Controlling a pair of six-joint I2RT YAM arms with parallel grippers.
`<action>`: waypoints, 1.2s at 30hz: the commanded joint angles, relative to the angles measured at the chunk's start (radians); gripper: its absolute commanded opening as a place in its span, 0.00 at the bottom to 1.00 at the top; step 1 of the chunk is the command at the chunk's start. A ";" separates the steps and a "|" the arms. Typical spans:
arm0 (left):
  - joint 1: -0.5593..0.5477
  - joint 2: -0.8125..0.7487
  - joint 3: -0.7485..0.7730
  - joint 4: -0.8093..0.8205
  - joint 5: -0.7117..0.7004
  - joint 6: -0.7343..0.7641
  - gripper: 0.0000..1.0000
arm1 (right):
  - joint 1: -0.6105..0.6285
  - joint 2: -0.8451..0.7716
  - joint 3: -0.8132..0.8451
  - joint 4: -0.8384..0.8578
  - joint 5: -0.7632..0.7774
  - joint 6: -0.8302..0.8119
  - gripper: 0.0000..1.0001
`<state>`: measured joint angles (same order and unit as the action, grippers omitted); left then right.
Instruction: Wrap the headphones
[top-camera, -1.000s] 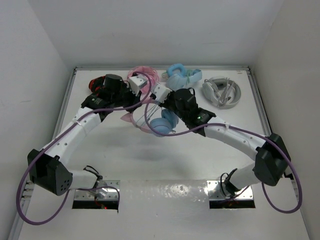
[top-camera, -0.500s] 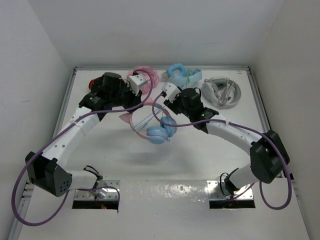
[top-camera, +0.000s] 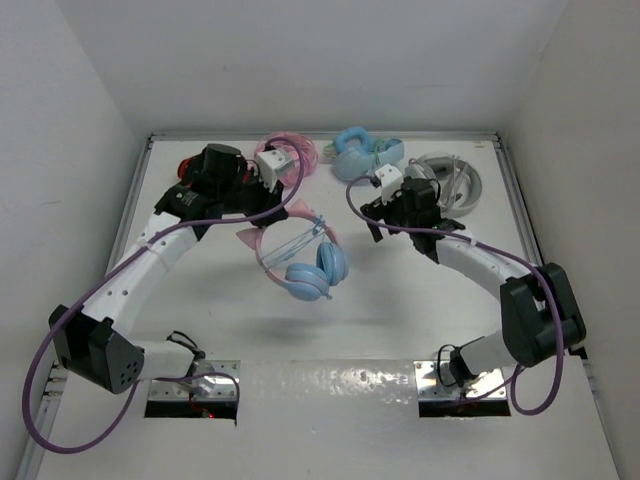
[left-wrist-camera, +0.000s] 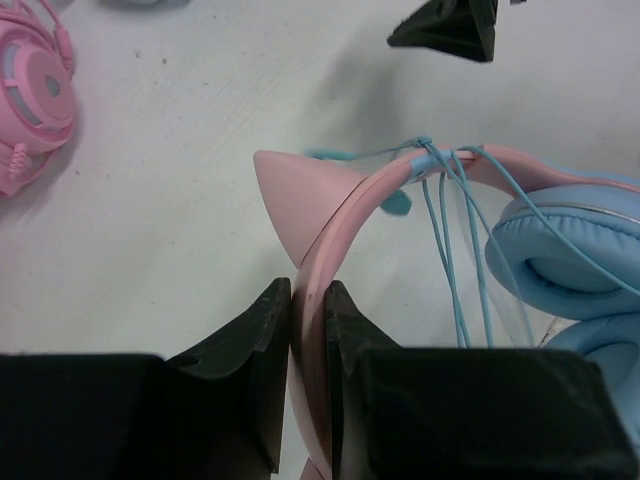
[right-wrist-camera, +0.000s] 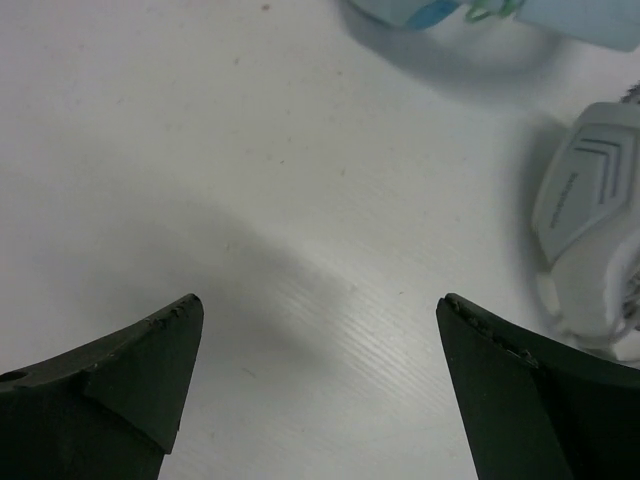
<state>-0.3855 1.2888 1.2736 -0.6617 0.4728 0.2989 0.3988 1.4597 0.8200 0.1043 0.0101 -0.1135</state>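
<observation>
Now the left tool (left-wrist-camera: 308, 292) is clamping the headphones (left-wrist-camera: 560, 240) by their pink headband (cable strung across) — the right tool (right-wrist-camera: 318, 305) is hovering wide open, empty.

No readable text or numbers; only double-chevron mark on white ear cup (right-wrist-camera: 585, 215).

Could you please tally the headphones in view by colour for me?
Pink cat-ear headphones with light blue ear cups: 1
All-pink headphones: 1
All-light-blue headphones: 1
Grey headphones: 1
Red item, half hidden, kind unclear: 1
Total: 4 headphones, plus 1 unclear item
</observation>
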 joint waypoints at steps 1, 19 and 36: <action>0.034 0.003 0.067 0.034 0.113 -0.052 0.00 | -0.017 -0.071 -0.009 -0.011 -0.216 0.049 0.99; 0.117 0.023 0.047 0.135 -0.292 -0.041 0.00 | -0.015 -0.346 -0.127 -0.084 -0.091 0.101 0.99; 0.434 0.035 -0.252 0.462 -0.436 -0.198 0.00 | 0.000 -0.369 -0.185 -0.068 -0.156 0.106 0.99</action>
<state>0.0044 1.3426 1.0248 -0.3771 0.0341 0.1822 0.3927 1.1130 0.6407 -0.0021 -0.1204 -0.0212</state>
